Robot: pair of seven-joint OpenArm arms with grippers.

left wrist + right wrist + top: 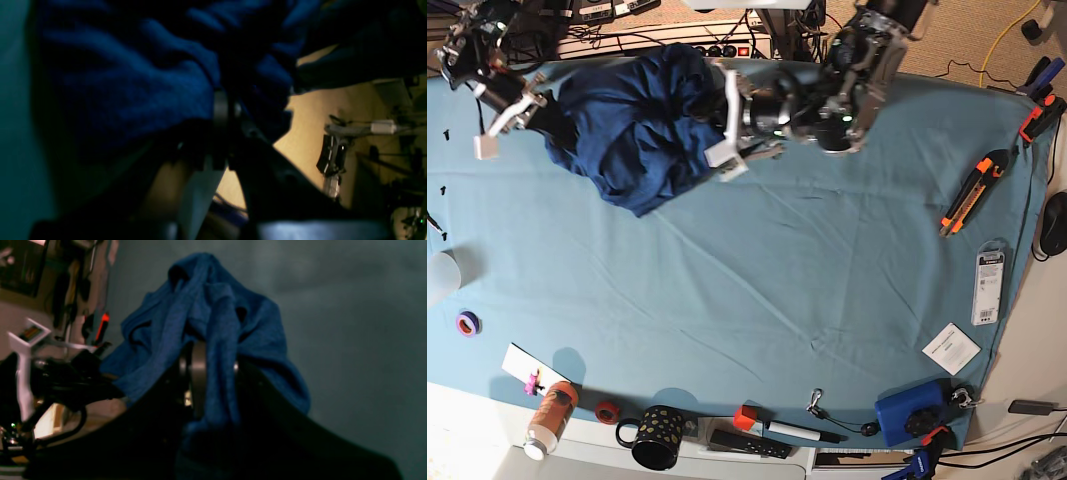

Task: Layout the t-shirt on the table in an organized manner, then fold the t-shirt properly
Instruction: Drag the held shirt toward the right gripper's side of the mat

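T-shirt [637, 125] bunched at the counter's [827, 270] far edge, slung between both arms; left pincer [727, 120] pressed shut on its one end, cloth draped over the jaws; right pincer [545, 112] pinching the opposite end; long axis runs arm to arm along that edge; spreading likely means drawing the pincers apart.

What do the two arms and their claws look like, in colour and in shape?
Both arms are mostly black, with white bracket-like pieces near the wrists. In the base view, small green lights glow on the left arm behind its claw. The right arm ends in a white piece near its claw. In the wrist views, each claw shows dark, tapering fingers with narrow greyish tips.
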